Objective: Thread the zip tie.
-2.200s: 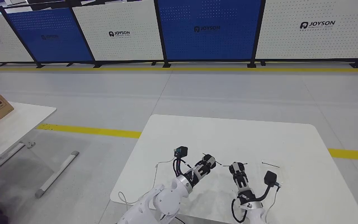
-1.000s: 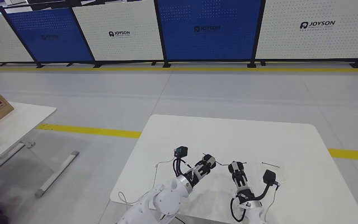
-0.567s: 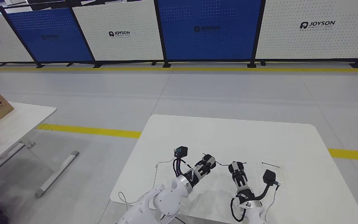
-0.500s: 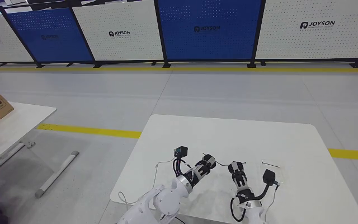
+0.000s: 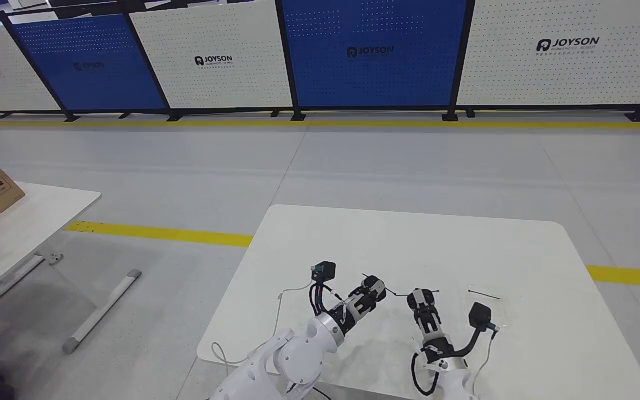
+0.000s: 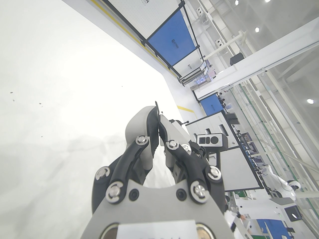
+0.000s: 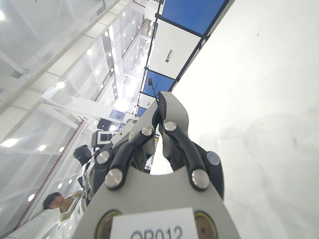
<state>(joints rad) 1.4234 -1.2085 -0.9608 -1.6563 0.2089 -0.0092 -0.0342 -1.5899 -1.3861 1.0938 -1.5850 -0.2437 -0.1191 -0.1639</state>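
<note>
Our right gripper (image 7: 159,101) is clamped shut on the zip tie (image 7: 150,82). Its head pokes out just past the fingertips, and the strap runs back between the jaws. Our left gripper (image 6: 158,116) is pinched shut on a thin black strip (image 6: 156,104) standing just beyond its tips, which we take for the tail. The grippers sit near each other with tips apart, so we judge the tail must travel lengthwise into that head.

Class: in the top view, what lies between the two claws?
Bare table, crossed partway by a thin black strip, likely the zip tie, sticking out of the left claw toward the right claw. The top view shows it.
</note>
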